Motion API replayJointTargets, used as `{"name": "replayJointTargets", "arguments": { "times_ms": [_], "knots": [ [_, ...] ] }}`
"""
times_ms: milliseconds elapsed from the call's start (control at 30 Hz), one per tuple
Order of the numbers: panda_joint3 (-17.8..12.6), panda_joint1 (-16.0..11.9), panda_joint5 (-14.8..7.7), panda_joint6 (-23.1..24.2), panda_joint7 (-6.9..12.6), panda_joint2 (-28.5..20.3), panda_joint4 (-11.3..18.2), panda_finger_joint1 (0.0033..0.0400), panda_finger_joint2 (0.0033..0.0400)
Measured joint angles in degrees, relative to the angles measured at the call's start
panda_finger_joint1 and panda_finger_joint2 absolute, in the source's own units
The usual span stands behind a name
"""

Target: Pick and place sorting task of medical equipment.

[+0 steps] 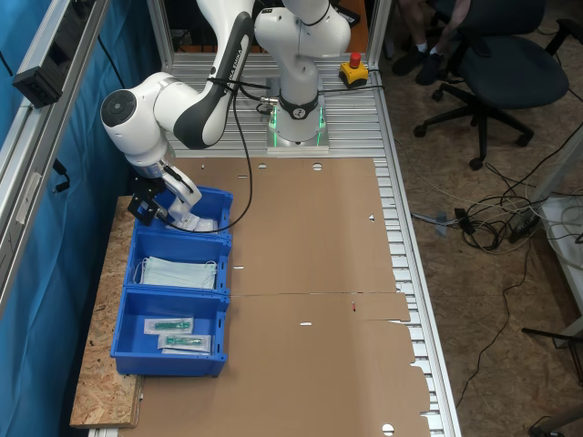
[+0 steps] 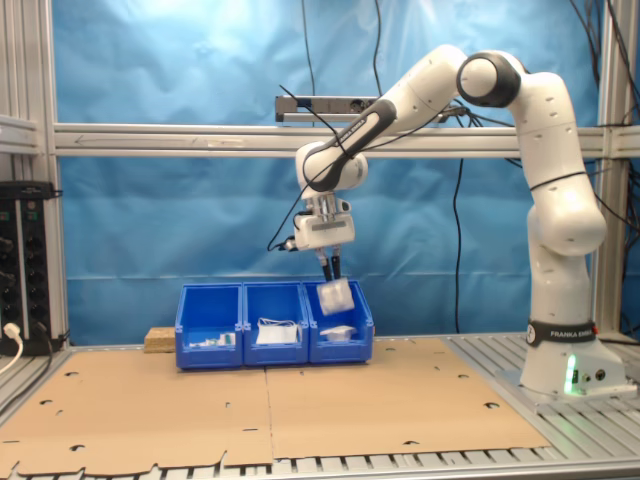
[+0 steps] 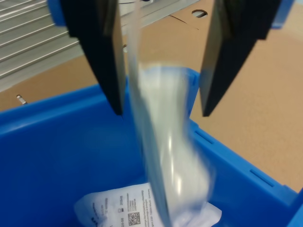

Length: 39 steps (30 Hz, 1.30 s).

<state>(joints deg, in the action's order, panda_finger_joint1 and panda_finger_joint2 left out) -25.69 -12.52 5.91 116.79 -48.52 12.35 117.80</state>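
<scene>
Robot gripper [image 3: 161, 106], jaws released, lets a white sachet [image 2: 335, 296] drop (blurred) into the blue bin [image 2: 340, 345]; retreat straight upward.

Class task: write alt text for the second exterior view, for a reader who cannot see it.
A white robot arm's open gripper hangs above the bin at the second exterior view's right end of three joined blue bins, with a white sachet in mid-air just below its fingertips. Another sachet lies in that bin.

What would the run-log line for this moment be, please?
phase: release | gripper: open | sachet: falling, blurred, free of fingers | target: end bin, holds another sachet
</scene>
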Motion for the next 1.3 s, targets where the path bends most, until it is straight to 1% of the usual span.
{"name": "replayJointTargets", "arguments": {
  "times_ms": [33,67,100,233,267,400,533,567,667,700,733,967,1133,1267,1300],
  "knots": [
    [0.0,0.01,0.01,0.0,0.0,0.0,0.0,0.0103,0.0103],
    [0.0,0.02,0.01,0.0,0.0,0.0,0.0,0.0103,0.0103],
    [0.0,0.05,0.01,0.0,0.0,0.0,0.0,0.0186,0.0186],
    [0.04,0.21,0.02,0.0,0.0,0.0,0.0,0.0186,0.0186],
    [0.1,0.23,0.03,0.0,0.0,0.0,-0.01,0.0266,0.0266],
    [0.8,0.18,0.04,0.0,0.0,-0.02,-0.22,0.0266,0.0266],
    [2.73,-0.21,0.04,-0.01,0.0,-0.06,-1.16,0.0266,0.0266],
    [3.45,-0.38,0.04,0.0,0.0,-0.08,-1.54,0.039,0.039],
    [6.28,-1.17,0.04,-0.01,0.0,-0.29,-2.84,0.039,0.039],
    [9.03,-2.14,0.04,-0.01,0.0,-0.56,-3.9,0.039,0.039],
    [10.52,-2.67,0.04,-0.01,0.0,-0.76,-4.48,0.0397,0.0397],
    [22.29,-6.57,-0.21,-0.01,0.0,-2.84,-7.61,0.0397,0.0397],
    [30.71,-9.34,-2.21,-0.01,0.0,-4.85,-8.67,0.0397,0.0397],
    [36.12,-10.72,-3.99,-0.02,0.0,-6.58,-9.14,0.04,0.04],
    [38.25,-11.02,-4.64,-0.2,0.0,-7.47,-9.27,0.04,0.04]
  ]
}}
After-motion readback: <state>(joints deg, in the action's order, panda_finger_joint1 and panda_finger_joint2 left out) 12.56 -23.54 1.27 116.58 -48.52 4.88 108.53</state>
